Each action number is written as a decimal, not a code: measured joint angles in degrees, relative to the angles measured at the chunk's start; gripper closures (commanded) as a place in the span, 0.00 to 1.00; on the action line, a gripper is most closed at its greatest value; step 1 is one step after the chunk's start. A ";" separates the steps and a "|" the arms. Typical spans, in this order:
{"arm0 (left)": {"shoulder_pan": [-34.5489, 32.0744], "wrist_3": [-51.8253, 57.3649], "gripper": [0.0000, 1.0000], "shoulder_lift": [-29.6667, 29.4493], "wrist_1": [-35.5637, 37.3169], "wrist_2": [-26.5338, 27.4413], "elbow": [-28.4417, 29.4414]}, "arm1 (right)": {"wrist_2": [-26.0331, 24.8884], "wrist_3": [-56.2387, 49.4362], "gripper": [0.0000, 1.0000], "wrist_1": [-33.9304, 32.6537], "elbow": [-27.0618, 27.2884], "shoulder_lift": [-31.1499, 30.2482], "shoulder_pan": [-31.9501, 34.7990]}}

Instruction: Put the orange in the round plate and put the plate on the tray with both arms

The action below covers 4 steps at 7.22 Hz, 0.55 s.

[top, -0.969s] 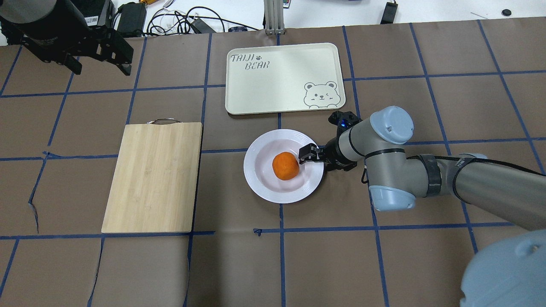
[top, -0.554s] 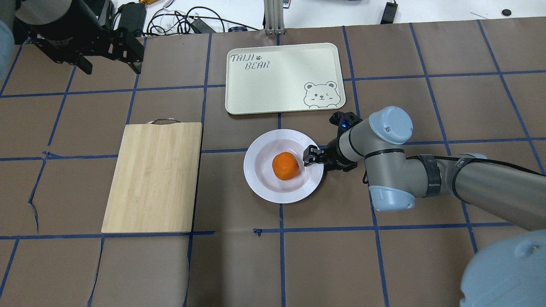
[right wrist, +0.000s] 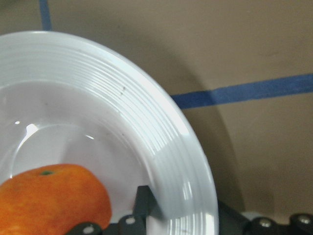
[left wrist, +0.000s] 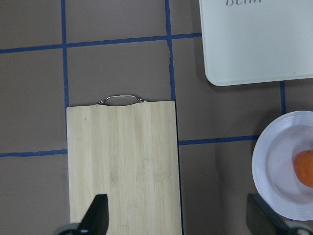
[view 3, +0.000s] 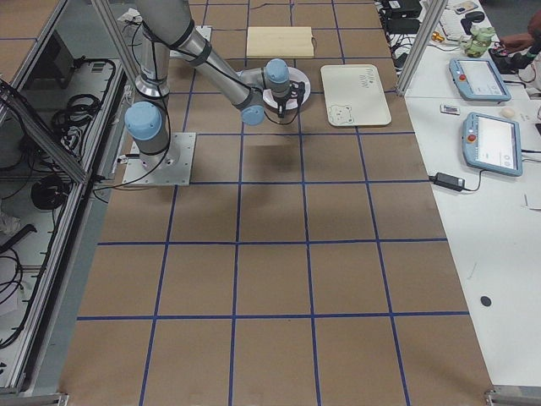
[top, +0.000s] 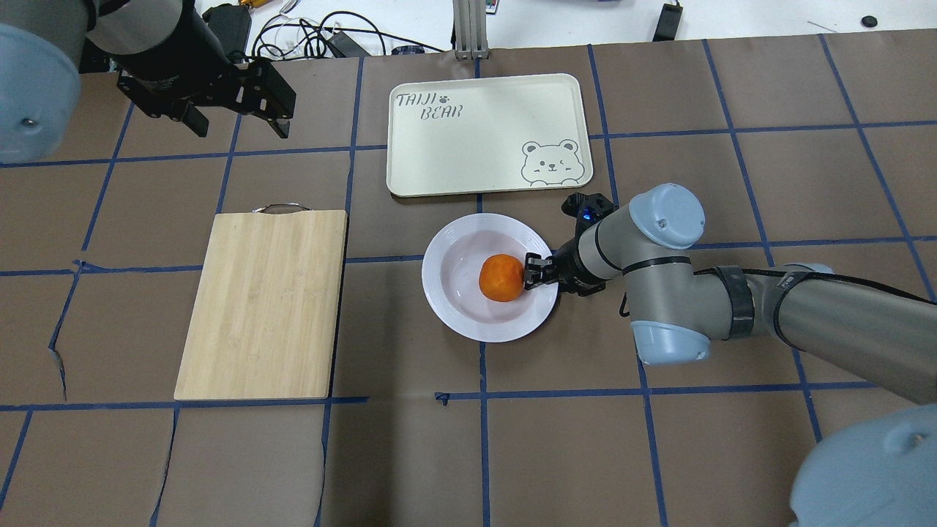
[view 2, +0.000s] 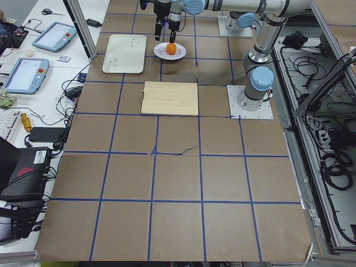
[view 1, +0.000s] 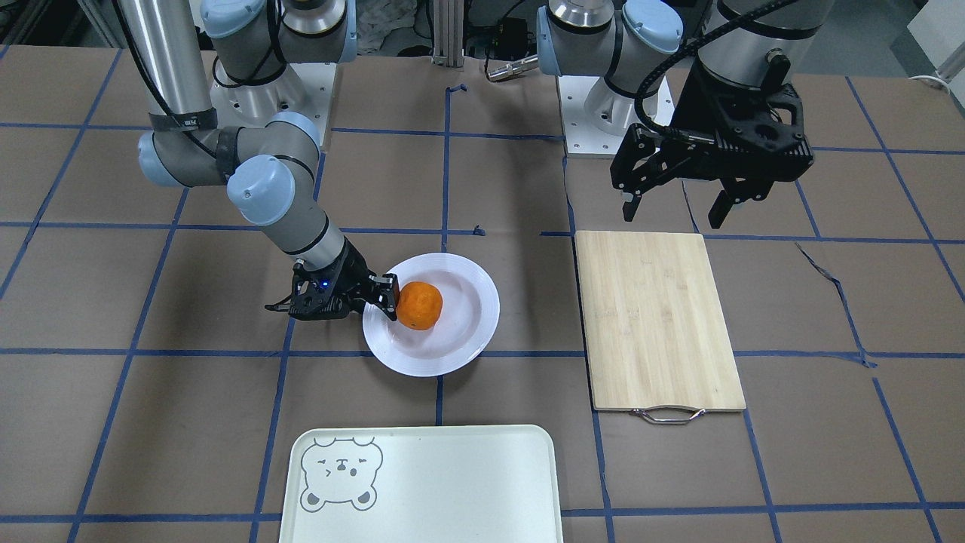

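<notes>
Comparing with the overhead view a second ago: the orange (top: 501,278) sat mid-well in the round plate (top: 436,272). It now lies against the right hand (top: 534,272), touching the finger inside the dish. The plate has also shifted slightly toward the tray (top: 483,132).

Right hand: its two fingers straddle the plate's near rim, one inside the well and one outside or beneath it. The right wrist view shows the rim running between them. Read as pinched on the rim, and the plate's shift fits that. Whether the edge is lifted off the table (top: 659,439) cannot be told.

Left hand (top: 240,126): it has swung in from the far corner toward the middle and now hangs high beyond the cutting board (top: 263,304). Its fingers are spread wide and hold nothing. The left wrist view shows the board below and the plate at the frame edge.

Judgement: the orange-in-plate step is done. The plate is not yet on the tray; it sits just beside the bear corner. The left arm looks to be heading for the opposite rim for a two-sided carry.

Risk: the orange is loose and off-centre, so a tilt could roll it out.
</notes>
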 measured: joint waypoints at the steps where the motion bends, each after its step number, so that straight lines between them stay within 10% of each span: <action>1: 0.07 0.25 0.00 0.08 -0.12 -0.35 0.08 | 0.06 0.59 0.79 -0.01 -0.03 -0.01 0.29; 4: 0.10 0.31 0.00 0.13 -0.17 -0.45 0.08 | 0.06 2.95 0.89 0.01 -0.29 -0.10 0.86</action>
